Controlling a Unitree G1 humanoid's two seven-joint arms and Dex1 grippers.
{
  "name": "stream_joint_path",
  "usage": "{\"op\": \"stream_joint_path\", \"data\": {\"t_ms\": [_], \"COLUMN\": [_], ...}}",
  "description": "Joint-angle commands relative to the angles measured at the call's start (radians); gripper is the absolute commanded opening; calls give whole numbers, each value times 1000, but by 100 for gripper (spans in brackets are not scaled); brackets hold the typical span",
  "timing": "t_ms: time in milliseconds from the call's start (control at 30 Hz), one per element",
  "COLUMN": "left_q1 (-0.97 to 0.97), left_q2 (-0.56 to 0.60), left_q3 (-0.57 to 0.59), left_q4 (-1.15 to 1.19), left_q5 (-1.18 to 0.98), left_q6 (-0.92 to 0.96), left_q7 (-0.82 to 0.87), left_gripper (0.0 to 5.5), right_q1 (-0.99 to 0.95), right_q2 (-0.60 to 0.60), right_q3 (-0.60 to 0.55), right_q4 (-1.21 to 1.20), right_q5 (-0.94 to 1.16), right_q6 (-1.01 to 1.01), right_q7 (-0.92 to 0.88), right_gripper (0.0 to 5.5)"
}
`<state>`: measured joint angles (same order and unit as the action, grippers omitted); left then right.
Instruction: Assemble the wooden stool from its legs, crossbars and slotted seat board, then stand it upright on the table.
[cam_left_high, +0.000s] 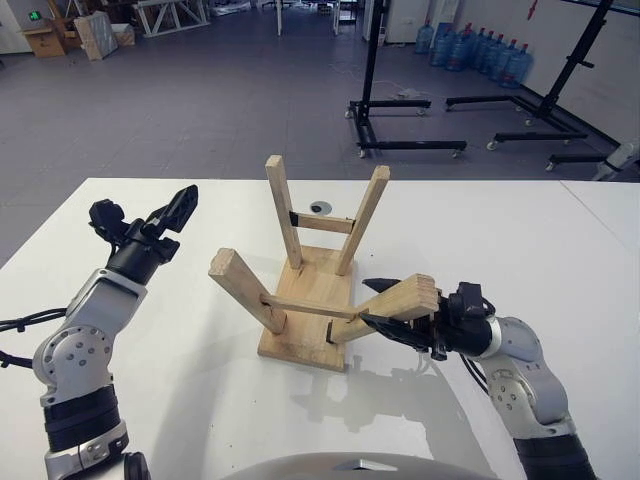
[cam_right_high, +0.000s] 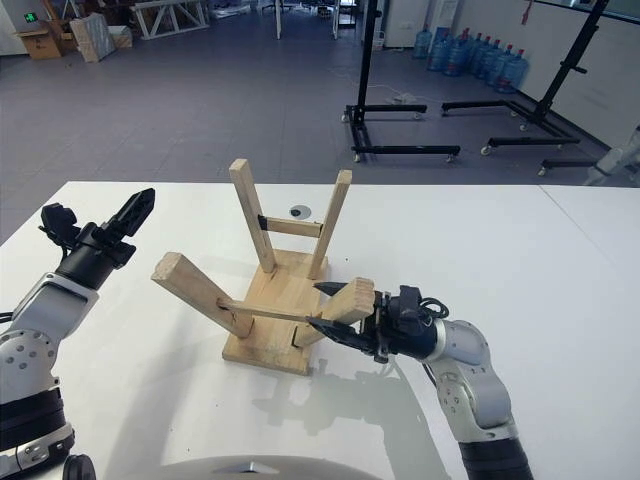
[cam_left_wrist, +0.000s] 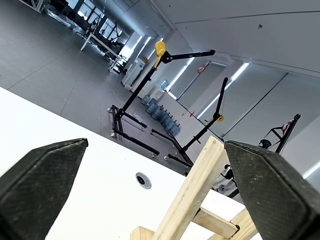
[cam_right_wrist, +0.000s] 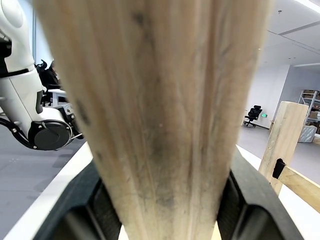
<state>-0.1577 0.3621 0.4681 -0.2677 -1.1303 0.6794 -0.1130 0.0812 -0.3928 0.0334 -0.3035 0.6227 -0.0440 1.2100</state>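
From the head camera, I see the pale wooden stool upside down on the white table (cam_left_high: 520, 230). Its slotted seat board (cam_left_high: 300, 345) lies flat and the legs point up. The two far legs (cam_left_high: 283, 210) stand almost straight, joined by a short crossbar (cam_left_high: 325, 223). The near left leg (cam_left_high: 245, 288) and the near right leg (cam_left_high: 405, 298) lean outward, with a thin crossbar (cam_left_high: 310, 308) between them. The right gripper (cam_left_high: 375, 303) pinches the near right leg close to its free end. The left gripper (cam_left_high: 175, 208) hangs above the table, well apart from the stool.

In the left wrist view, the black fingers (cam_left_wrist: 40, 175) are spread wide with nothing between them, and a far leg (cam_left_wrist: 195, 195) stands beyond.

In the right wrist view, the pads (cam_right_wrist: 100, 200) press on both sides of the held leg (cam_right_wrist: 155, 115).

I judge that the near pair is not fully seated. It would be good to turn the held leg slowly toward upright and push it down along the slot, not sideways, so that the thin crossbar does not come out. The free gripper could hold down the board or the other near leg, because the board may slide.
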Motion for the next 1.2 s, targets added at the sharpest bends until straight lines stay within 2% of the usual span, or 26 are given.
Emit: {"op": "stream_joint_path", "data": {"t_ms": [33, 500, 733, 1200], "left_q1": [9, 8, 10, 8], "left_q2": [-4, -13, -15, -18], "left_q3": [-5, -9, -10, -13], "left_q4": [-8, -6, -5, 0], "left_q5": [10, 20, 20, 25], "left_q6": [-2, -7, -7, -3], "left_q7": [4, 0, -2, -4], "left_gripper": [500, 500, 500, 500], "right_q1": [4, -82, -68, -46], "right_q2": [-1, -8, 6, -9], "right_q3": [32, 76, 57, 120], "right_q4": [8, -27, -23, -25], "right_q5": [-50, -26, 31, -37], "right_q6": [14, 133, 182, 115], "right_q7": [-49, -158, -189, -156], "right_gripper": [205, 205, 205, 205]}}
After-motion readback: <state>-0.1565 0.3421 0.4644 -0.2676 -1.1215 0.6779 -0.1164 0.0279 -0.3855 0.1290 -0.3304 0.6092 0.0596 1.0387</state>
